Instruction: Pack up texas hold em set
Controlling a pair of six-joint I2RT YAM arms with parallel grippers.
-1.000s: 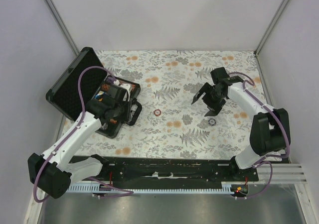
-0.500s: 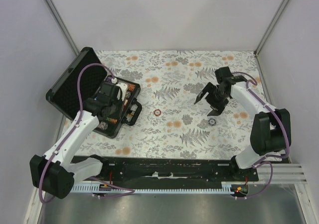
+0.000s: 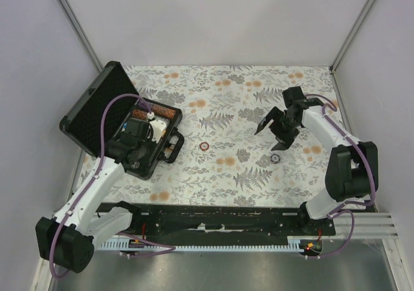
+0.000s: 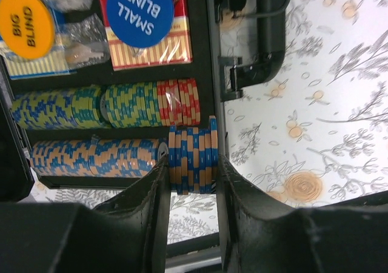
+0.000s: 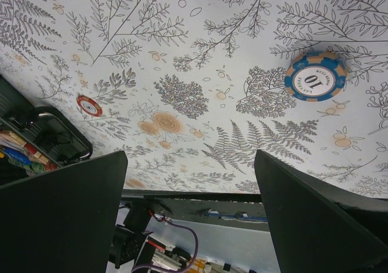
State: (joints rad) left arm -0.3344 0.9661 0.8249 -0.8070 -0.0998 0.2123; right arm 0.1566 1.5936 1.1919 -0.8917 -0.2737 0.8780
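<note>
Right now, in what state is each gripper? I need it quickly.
Left gripper: closed on a stack of blue-and-orange chips.
Right gripper: open, holding nothing.

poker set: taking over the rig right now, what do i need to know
Left gripper: shut on a stack of blue-orange chips, at the open case's handle-side edge.
Right gripper: open, above the table, holding nothing.
Done: chip rows, card box, blind buttons in the case.
Left: seat the stack, fetch the blue chip and red chip off the table, close the case.
</note>
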